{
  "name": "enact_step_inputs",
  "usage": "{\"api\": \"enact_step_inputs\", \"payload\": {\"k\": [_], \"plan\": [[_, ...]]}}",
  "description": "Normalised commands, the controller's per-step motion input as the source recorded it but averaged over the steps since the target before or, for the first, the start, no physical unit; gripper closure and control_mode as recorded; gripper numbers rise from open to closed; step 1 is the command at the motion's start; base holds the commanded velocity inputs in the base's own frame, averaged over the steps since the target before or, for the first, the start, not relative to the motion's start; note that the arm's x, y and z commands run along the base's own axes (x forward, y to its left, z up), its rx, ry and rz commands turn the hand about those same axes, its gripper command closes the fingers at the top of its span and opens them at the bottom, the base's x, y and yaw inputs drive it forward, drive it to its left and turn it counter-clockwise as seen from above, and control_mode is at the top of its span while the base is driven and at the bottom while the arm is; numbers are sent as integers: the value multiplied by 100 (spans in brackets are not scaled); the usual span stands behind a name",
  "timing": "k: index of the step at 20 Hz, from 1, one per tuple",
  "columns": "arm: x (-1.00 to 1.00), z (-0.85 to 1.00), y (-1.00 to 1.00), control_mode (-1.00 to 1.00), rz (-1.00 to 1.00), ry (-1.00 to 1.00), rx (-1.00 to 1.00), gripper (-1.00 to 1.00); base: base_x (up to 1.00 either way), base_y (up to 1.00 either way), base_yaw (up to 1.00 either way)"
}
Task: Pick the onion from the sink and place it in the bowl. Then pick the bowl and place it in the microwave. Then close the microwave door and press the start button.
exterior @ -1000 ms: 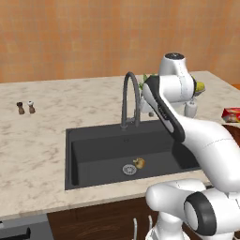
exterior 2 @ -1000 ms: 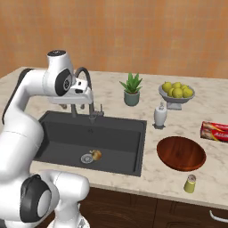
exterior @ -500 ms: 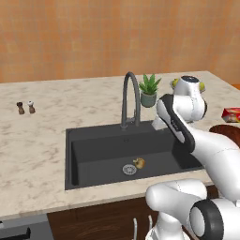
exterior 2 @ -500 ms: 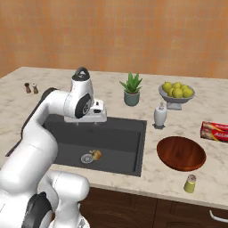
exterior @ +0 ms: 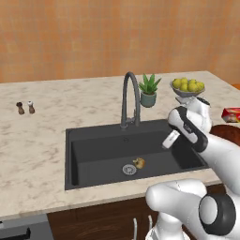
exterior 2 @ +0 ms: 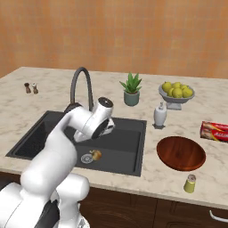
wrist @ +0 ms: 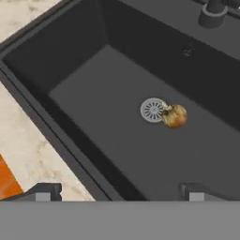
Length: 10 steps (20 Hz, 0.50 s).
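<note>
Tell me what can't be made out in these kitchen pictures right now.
- Reddish-brown bowl, left base view: mostly hidden behind the arm.
- Red box, left base view: cut off by the right edge.
- Shakers, right base view: too small to tell salt from pepper.

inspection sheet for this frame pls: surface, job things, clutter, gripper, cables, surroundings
Surface: marble counter around the dark sink.
Job's things: onion on the sink floor beside the drain; bowl empty on the counter right of the sink.
Clutter: plant, lemon bowl, soap bottle, shakers, red box, small jar.
Grippers: gripper open above the sink, holding nothing.
Cables: nothing seen.
Surroundings: orange wall, tap.
</note>
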Motion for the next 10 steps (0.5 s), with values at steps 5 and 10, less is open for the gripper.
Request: {"api": "enact_step_inputs", "payload": {"k": [5,10], "plan": [[20,-74,-6,-100,44,-16,7,-100,0,0,0],[34,-60,0,-100,40,-13,10,-100,0,0,0]]}}
